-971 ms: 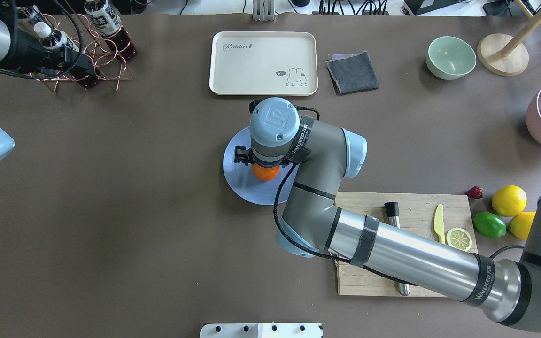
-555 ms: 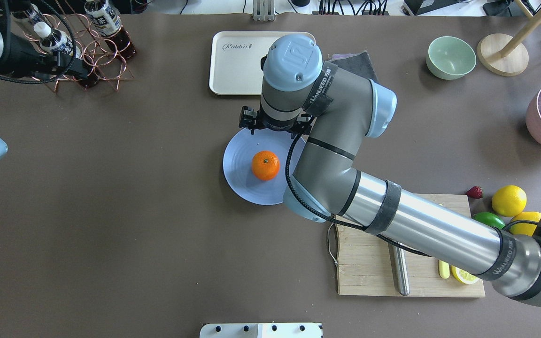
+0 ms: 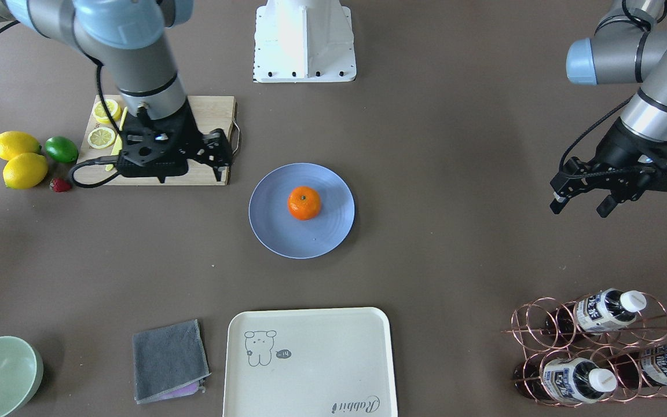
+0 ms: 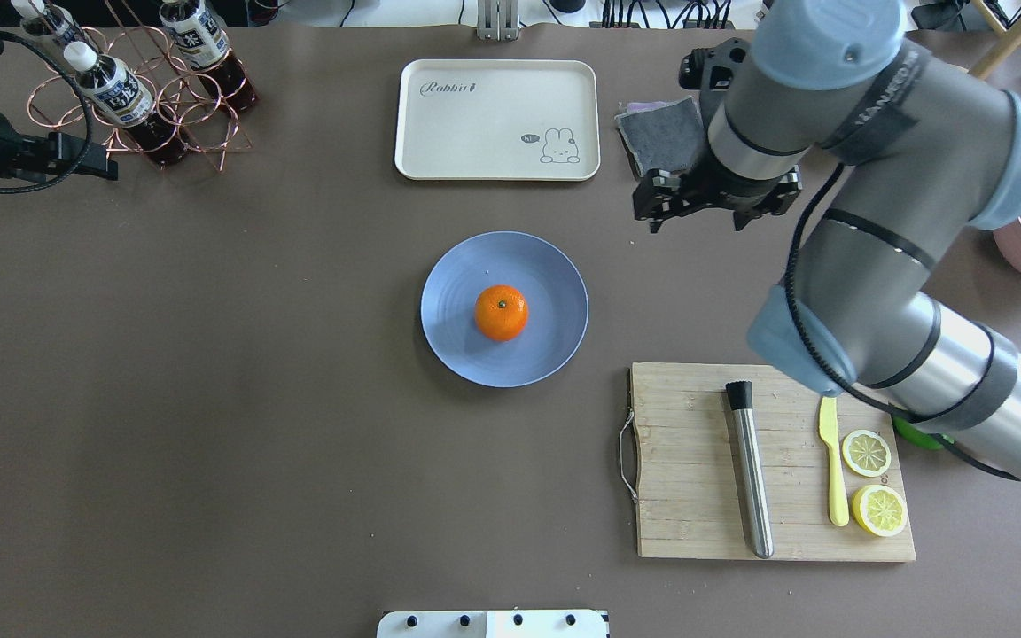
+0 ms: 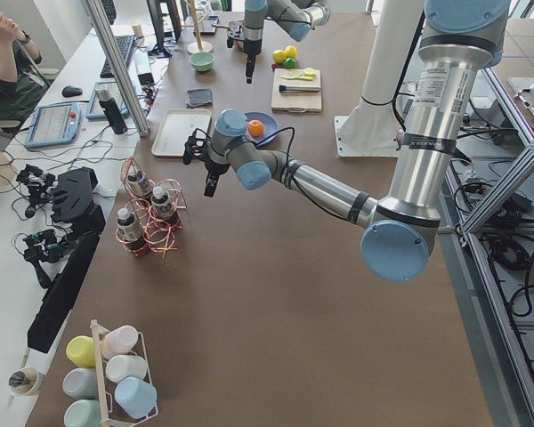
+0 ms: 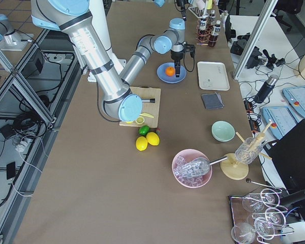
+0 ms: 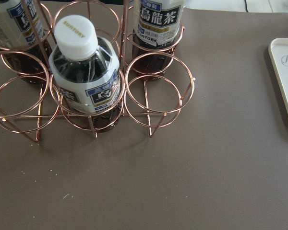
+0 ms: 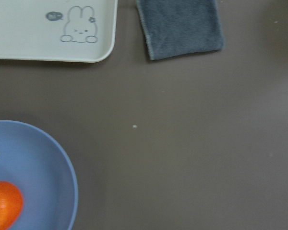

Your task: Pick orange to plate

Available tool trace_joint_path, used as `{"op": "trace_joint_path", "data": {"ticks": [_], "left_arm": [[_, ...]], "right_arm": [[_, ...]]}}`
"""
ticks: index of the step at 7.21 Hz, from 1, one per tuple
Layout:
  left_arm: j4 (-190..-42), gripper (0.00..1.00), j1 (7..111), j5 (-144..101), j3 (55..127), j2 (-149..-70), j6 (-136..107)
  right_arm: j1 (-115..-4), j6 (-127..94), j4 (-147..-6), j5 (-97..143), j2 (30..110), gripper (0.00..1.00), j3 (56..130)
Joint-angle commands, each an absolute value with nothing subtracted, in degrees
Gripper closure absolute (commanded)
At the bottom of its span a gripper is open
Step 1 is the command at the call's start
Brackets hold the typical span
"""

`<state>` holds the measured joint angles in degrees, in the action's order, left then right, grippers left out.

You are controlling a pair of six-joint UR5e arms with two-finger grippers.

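Observation:
The orange [image 4: 501, 313] rests stem-up in the middle of the light-blue plate [image 4: 457, 283] at the table's centre, touched by nothing. It shows the same way from the front, the orange [image 3: 304, 202] on the plate [image 3: 287, 237]. My right gripper [image 4: 695, 218] hangs open and empty above the table, to the right of the plate and behind it, near the grey cloth. Its wrist view catches the plate's rim [image 8: 62, 163] and a slice of the orange [image 8: 4, 206]. My left gripper [image 3: 578, 207] stands open and empty far off by the bottle rack.
A cream tray [image 4: 497, 120] and a grey cloth [image 4: 661, 133] lie behind the plate. A cutting board [image 4: 697, 461] with a metal rod, a knife and lemon slices sits front right. Lemons and a lime [image 3: 61, 149] lie beyond it. A copper bottle rack [image 4: 138, 97] stands back left.
The right gripper has let go of the orange, leaving it on the plate, and has risen and swung away to the right and back. The left arm has drawn back slightly.

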<state>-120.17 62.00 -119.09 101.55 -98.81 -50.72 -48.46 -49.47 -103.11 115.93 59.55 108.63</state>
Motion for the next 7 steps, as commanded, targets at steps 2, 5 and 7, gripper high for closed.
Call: {"op": "trace_joint_path", "data": {"ticks": [2, 5, 7], "left_arm": [[-120.0, 0.02, 69.2, -123.4, 102.3, -90.3, -32.5], [-119.9, 0.02, 82.5, -132.7, 99.9, -81.1, -18.8], [-119.9, 0.02, 85.3, -134.1, 98.7, -78.6, -18.6]], "right_arm": [[-68.0, -18.5, -102.8, 126.6, 76.1, 0.00, 108.6], [-83.1, -2.0, -97.2, 134.5, 88.3, 0.00, 102.1], [-88.9, 3.3, -89.2, 134.4, 92.2, 0.00, 94.1]]}}
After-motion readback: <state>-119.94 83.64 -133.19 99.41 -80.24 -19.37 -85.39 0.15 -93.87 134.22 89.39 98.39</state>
